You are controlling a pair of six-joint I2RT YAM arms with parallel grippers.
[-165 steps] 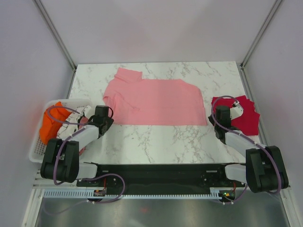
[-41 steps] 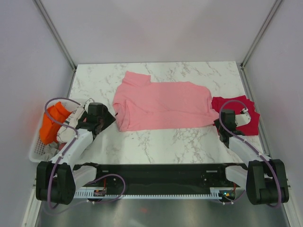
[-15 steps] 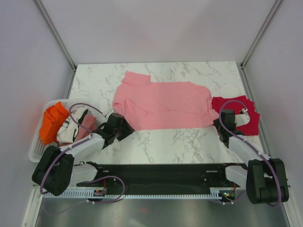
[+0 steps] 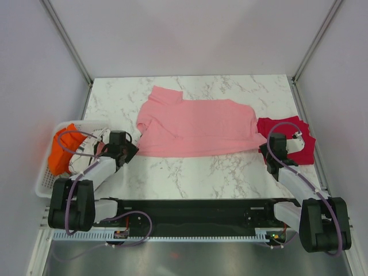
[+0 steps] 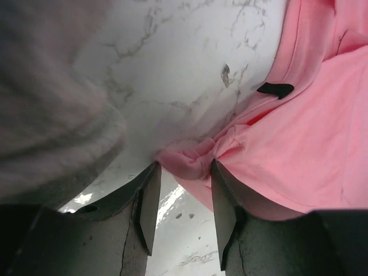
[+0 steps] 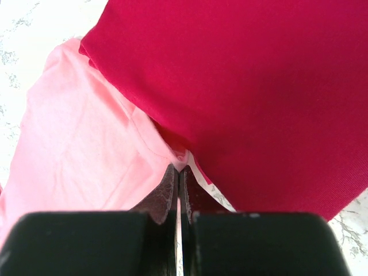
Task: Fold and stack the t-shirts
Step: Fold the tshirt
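Pink t-shirt: it lies spread flat across the middle of the marble table, collar toward the far left. Its right end touches the crimson t-shirt, which lies folded flat at the table's right edge.

The overhead view places my left gripper at the pink shirt's near-left corner and my right gripper at its near-right corner, but it hides how both sets of jaws stand.

The left wrist view supplies this: my left jaws stand part open, with a bunched fold of pink hem lying at the fingertips, not pinched.

The right wrist view shows my right jaws pressed together on a small tuck of pink cloth, exactly where the pink edge meets the crimson. Whether pink runs under crimson there, I cannot tell.

Only the overhead view shows the white basket at the left, holding orange cloth.
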